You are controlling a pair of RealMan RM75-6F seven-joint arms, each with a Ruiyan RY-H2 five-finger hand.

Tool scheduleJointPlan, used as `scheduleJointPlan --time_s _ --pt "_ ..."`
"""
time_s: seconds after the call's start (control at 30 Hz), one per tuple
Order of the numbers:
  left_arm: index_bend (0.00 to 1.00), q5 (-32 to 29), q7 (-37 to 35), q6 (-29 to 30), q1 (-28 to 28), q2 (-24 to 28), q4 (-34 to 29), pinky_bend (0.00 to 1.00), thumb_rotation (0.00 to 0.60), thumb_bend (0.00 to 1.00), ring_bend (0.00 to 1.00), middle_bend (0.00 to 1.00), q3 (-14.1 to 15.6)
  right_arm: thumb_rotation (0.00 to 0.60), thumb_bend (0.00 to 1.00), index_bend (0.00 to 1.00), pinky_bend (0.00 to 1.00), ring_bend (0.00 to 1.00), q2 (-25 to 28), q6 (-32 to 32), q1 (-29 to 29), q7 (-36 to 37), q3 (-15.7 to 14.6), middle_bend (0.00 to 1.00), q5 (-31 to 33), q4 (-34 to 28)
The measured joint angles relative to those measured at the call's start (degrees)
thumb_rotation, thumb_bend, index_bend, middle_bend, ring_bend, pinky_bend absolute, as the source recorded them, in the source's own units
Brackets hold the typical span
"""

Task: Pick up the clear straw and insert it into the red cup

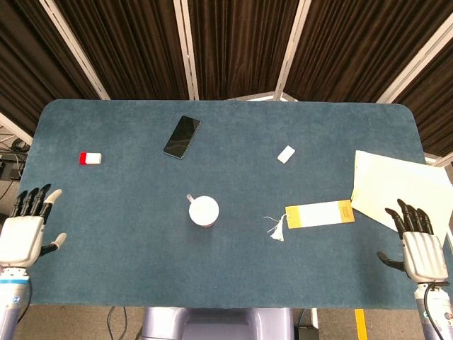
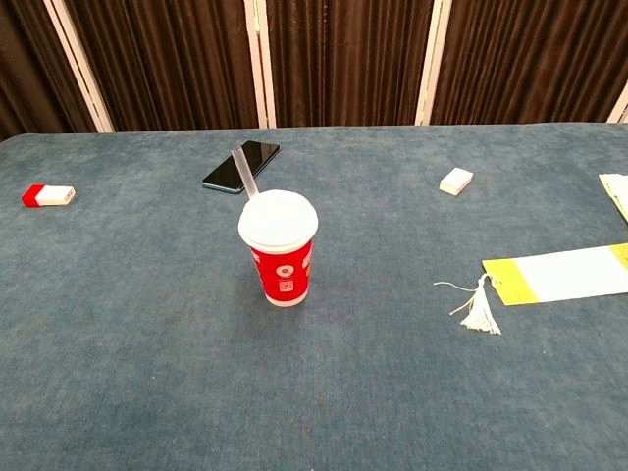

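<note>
The red cup (image 2: 281, 270) with its white lid (image 1: 203, 210) stands upright near the middle of the blue table. The clear straw (image 2: 244, 174) sticks out of the lid, leaning back and to the left; in the head view the straw (image 1: 190, 198) shows at the lid's upper left. My left hand (image 1: 25, 230) hangs open at the table's front left edge, far from the cup, holding nothing. My right hand (image 1: 418, 245) is open at the front right edge, fingers spread and empty. Neither hand shows in the chest view.
A black phone (image 1: 182, 136) lies behind the cup. A small red and white box (image 1: 90, 158) sits far left, a white eraser-like block (image 1: 286, 154) right of centre. A yellow-edged tag with a tassel (image 1: 318, 213) and a cream paper sheet (image 1: 393, 185) lie at the right.
</note>
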Motion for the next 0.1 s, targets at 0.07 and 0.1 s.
scheduleJointPlan --time_s 0.07,0.1 --pt "0.12 0.9 -0.5 0.5 0.4 0.1 0.3 0.0 0.6 0.25 0.0 0.0 0.0 0.6 0.13 0.13 0.0 0.0 0.0 0.1 0.0 0.0 -0.1 0.0 -0.3 0.1" --pt "0.13 1.4 -0.6 0.8 0.6 0.1 0.4 0.0 0.6 0.25 0.0 0.0 0.0 0.6 0.13 0.13 0.0 0.0 0.0 0.2 0.0 0.0 -0.1 0.0 -0.5 0.1"
